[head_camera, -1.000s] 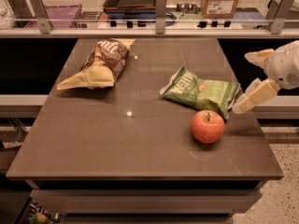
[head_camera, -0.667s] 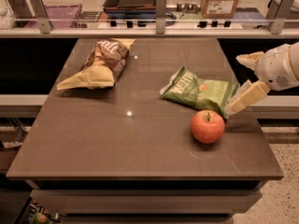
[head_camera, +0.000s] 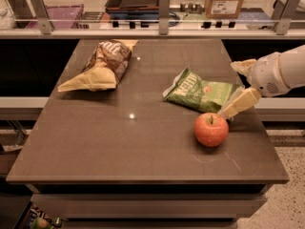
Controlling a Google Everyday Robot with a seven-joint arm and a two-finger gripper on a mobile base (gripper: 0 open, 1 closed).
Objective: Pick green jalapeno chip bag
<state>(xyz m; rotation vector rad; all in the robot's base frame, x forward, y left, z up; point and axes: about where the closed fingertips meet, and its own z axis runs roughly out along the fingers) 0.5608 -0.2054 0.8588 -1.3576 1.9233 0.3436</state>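
Note:
The green jalapeno chip bag [head_camera: 202, 91] lies flat on the dark table [head_camera: 119, 147], right of centre, with white lettering facing up. My gripper [head_camera: 230, 90] comes in from the right edge on a white arm and is open. One cream finger [head_camera: 239, 104] angles down over the bag's right end, just above a red apple [head_camera: 210, 129]. The other finger [head_camera: 243, 66] sits behind the bag's right end. Nothing is held.
A brown-and-tan chip bag [head_camera: 101, 67] lies at the table's back left. Behind the table runs a railed counter [head_camera: 162, 25] with a dark tray, a purple bin and a cardboard box [head_camera: 224, 0]. The floor shows at the lower right.
The gripper has moved left, closing in on the right end of the green bag. The bags and the apple have not moved.

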